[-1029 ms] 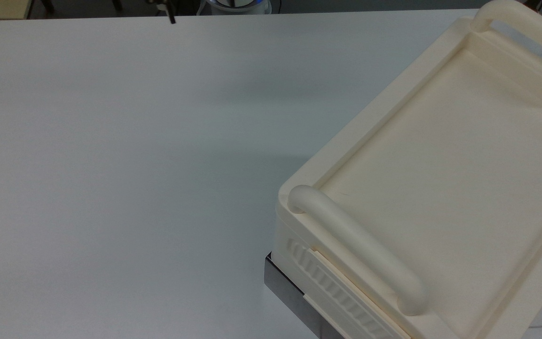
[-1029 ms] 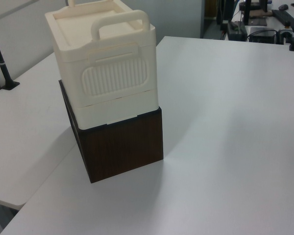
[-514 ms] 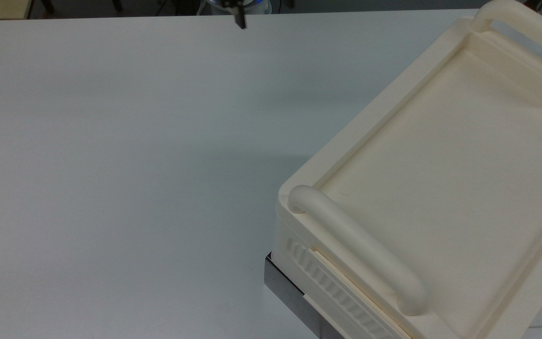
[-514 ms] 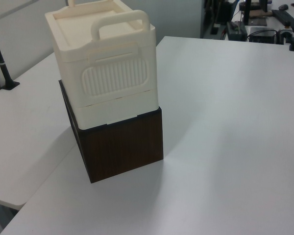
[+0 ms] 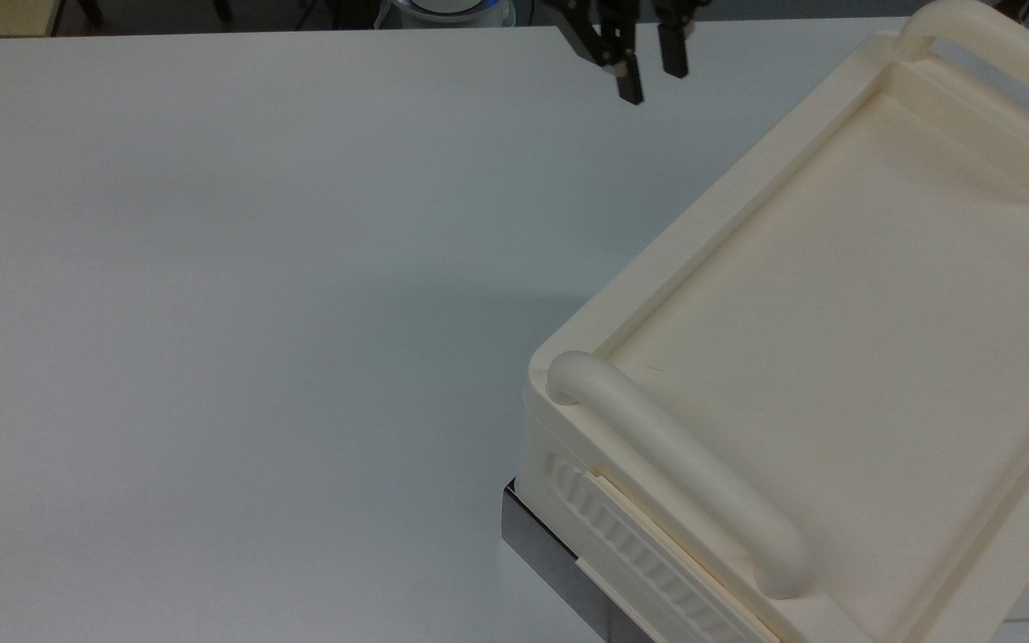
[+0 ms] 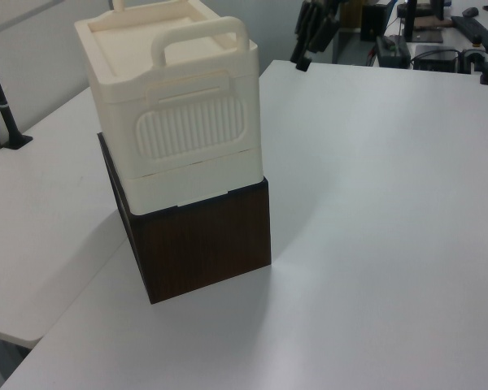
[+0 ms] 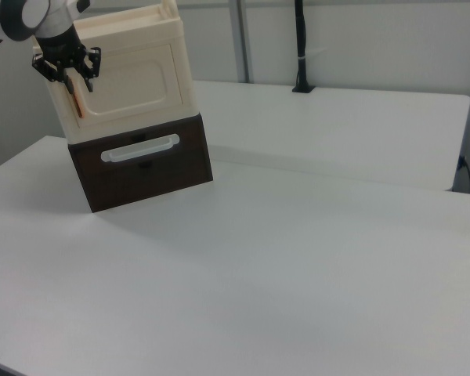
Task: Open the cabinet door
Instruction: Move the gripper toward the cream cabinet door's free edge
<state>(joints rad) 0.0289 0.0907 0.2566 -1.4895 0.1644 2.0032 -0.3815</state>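
Jaws of the gripper (image 5: 653,82) are closing; right view shows the cabinet door (image 7: 125,84) shut.

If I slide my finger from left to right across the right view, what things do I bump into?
Gripper, hanging in front of the cabinet → orange door handle → cabinet door → black pole standing at the back of the table.

A white worktop (image 7: 313,258) fills the frame; a black pole (image 7: 300,47) stands clamped at its upper-centre far edge in the right view.
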